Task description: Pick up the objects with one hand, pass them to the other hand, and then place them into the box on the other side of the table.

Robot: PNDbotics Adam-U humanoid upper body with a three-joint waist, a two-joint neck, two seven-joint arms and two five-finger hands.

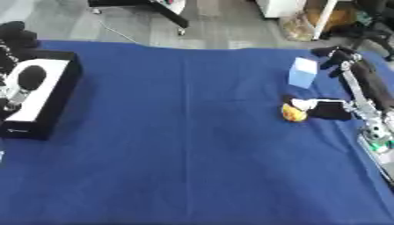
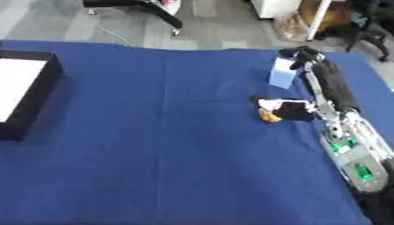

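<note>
Your right hand (image 1: 327,110) at three o'clock curls round the small yellow-orange rounded object (image 1: 293,114), which is on the blue-clothed desk (image 1: 184,145). Nothing has been passed yet; the black white-lined box (image 1: 42,99) waits at nine o'clock, with your left hand (image 1: 15,44) above it, its fingers impossible to read.
</note>
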